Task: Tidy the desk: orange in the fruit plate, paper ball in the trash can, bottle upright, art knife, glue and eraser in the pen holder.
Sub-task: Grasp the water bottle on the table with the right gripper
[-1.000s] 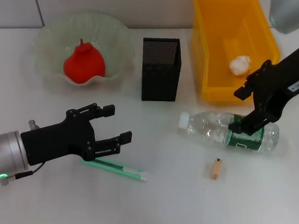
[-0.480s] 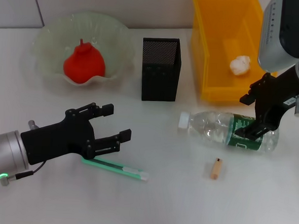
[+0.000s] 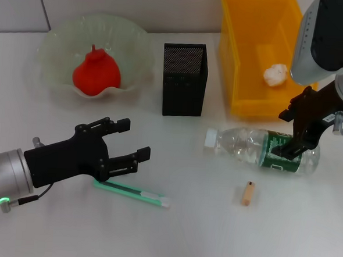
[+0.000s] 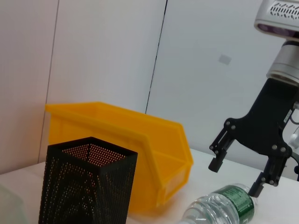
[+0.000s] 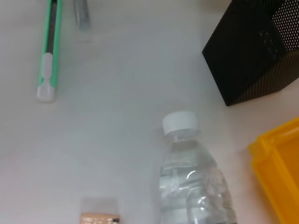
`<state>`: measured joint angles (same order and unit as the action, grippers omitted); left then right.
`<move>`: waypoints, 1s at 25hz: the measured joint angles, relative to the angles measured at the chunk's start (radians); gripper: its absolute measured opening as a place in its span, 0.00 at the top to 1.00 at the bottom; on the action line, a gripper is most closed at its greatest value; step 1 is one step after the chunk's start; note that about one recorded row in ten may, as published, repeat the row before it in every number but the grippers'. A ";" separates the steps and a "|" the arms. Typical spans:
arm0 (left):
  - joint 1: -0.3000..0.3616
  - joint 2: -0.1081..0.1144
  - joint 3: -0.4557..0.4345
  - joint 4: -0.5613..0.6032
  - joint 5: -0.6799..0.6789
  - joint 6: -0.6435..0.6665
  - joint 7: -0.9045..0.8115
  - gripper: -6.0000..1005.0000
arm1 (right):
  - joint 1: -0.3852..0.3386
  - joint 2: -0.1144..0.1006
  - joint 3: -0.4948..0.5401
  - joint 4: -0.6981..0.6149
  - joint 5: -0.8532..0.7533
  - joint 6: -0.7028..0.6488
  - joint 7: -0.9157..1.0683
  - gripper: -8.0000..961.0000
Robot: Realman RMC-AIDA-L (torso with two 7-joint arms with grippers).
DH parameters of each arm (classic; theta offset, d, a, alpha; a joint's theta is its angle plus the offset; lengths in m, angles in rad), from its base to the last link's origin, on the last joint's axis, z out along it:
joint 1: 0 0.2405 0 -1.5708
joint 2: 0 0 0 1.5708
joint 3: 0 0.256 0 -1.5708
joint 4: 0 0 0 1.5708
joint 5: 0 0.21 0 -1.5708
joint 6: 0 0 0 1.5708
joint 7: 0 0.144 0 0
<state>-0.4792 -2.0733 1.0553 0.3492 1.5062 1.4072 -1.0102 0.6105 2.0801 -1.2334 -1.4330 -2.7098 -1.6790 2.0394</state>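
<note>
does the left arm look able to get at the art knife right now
Probably yes. The art knife lies flat on the table just below the open left gripper, with nothing over it; the bottle and pen holder sit well aside.

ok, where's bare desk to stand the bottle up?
Bare desk lies in front of the pen holder, between the left gripper and the bottle. It is crowded around the right gripper, next to the trash can.

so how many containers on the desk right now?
3: fruit plate far left with the orange in it, pen holder in the middle, trash can far right holding the paper ball.
</note>
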 joint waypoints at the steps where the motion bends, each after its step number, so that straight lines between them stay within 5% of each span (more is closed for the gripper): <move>1: -0.001 0.000 0.000 0.000 0.000 0.000 0.000 0.20 | 0.002 0.000 0.000 0.006 0.000 0.000 0.000 0.19; 25: -0.001 0.001 -0.002 0.001 0.000 0.003 -0.001 0.20 | 0.009 0.001 -0.039 0.143 -0.015 0.103 0.019 0.19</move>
<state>-0.4799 -2.0724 1.0538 0.3498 1.5064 1.4105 -1.0109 0.6192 2.0814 -1.2727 -1.2898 -2.7244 -1.5759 2.0587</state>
